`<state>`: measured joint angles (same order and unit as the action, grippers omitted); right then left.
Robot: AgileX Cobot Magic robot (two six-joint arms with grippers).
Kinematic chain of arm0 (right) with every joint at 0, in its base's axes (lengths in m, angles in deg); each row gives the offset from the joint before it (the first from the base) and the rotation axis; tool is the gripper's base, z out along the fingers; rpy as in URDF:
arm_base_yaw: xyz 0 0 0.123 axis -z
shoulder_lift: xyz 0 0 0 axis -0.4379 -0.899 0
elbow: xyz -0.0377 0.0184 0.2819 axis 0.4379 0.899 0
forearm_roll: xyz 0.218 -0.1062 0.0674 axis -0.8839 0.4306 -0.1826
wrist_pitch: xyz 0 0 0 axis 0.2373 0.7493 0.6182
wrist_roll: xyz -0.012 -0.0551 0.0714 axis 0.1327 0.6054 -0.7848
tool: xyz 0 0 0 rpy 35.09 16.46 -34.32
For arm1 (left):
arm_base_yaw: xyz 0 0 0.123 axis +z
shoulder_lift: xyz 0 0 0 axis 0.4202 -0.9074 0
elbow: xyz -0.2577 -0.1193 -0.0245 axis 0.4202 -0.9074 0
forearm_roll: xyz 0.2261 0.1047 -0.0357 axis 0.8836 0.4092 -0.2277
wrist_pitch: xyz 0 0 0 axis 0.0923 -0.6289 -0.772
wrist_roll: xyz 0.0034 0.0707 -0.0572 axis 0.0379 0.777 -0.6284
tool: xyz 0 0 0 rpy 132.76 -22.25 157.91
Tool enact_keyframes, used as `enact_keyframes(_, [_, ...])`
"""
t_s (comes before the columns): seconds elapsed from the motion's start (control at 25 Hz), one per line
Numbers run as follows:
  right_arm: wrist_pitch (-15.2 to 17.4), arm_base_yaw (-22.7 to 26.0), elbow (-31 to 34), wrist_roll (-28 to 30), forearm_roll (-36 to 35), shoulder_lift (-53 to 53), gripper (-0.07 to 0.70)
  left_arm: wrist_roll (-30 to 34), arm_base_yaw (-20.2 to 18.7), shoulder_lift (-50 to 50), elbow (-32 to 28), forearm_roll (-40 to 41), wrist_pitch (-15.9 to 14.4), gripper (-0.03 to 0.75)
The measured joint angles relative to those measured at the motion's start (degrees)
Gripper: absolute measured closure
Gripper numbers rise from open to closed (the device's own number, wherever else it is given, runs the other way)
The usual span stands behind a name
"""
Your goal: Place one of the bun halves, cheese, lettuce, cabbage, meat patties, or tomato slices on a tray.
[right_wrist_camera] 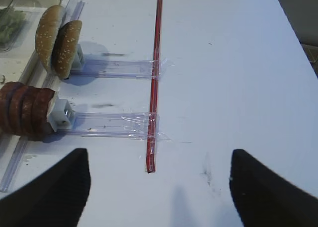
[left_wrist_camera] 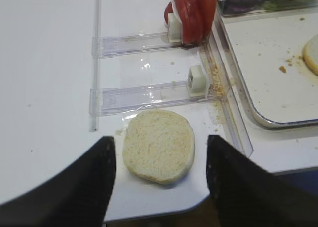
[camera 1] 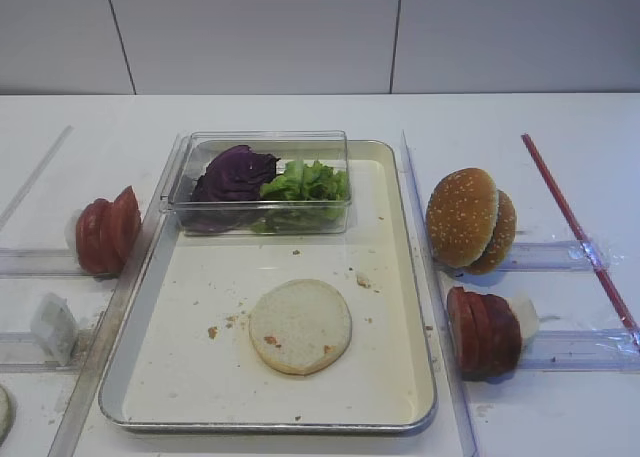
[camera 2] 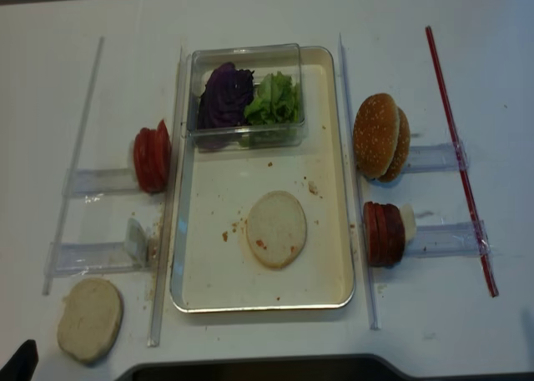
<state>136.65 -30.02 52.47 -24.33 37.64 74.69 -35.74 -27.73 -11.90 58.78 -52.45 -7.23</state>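
Nearest us, our left gripper [left_wrist_camera: 159, 187] hangs open well above and short of a loose bun half [left_wrist_camera: 159, 145] on the table, holding nothing; the flat bread could slip or crumble if we close too high. Our right gripper [right_wrist_camera: 159, 187] is open and empty too. Farther on, another bun half [camera 1: 300, 326] already lies on the tray [camera 1: 190, 387]. A careless drop could land the two on top of each other.

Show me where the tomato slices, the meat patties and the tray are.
tomato slices [camera 1: 104, 235]: exterior high view, front slice face.
meat patties [camera 1: 482, 331]: exterior high view, stack's middle.
tray [camera 1: 180, 372]: exterior high view, bare floor.
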Motion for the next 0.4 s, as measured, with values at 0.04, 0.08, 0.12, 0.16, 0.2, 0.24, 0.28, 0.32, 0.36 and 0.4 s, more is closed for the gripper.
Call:
enact_keyframes(0.04, [0.0,0.0,0.0,0.0,0.0,0.0,0.047,0.0,0.0,0.0,0.0,0.0,0.0,0.344])
enact_keyframes(0.08, [0.0,0.0,0.0,0.0,0.0,0.0,0.047,0.0,0.0,0.0,0.0,0.0,0.0,0.345])
enact_keyframes(0.12, [0.0,0.0,0.0,0.0,0.0,0.0,0.047,0.0,0.0,0.0,0.0,0.0,0.0,0.346])
enact_keyframes(0.16, [0.0,0.0,0.0,0.0,0.0,0.0,0.047,0.0,0.0,0.0,0.0,0.0,0.0,0.346])
enact_keyframes(0.2, [0.0,0.0,0.0,0.0,0.0,0.0,0.047,0.0,0.0,0.0,0.0,0.0,0.0,0.347])
enact_keyframes(0.24, [0.0,0.0,0.0,0.0,0.0,0.0,0.047,0.0,0.0,0.0,0.0,0.0,0.0,0.347])
enact_keyframes(0.28, [0.0,0.0,0.0,0.0,0.0,0.0,0.047,0.0,0.0,0.0,0.0,0.0,0.0,0.347])
enact_keyframes(0.32, [0.0,0.0,0.0,0.0,0.0,0.0,0.047,0.0,0.0,0.0,0.0,0.0,0.0,0.347])
enact_keyframes(0.36, [0.0,0.0,0.0,0.0,0.0,0.0,0.047,0.0,0.0,0.0,0.0,0.0,0.0,0.347])
enact_keyframes(0.4, [0.0,0.0,0.0,0.0,0.0,0.0,0.047,0.0,0.0,0.0,0.0,0.0,0.0,0.347])
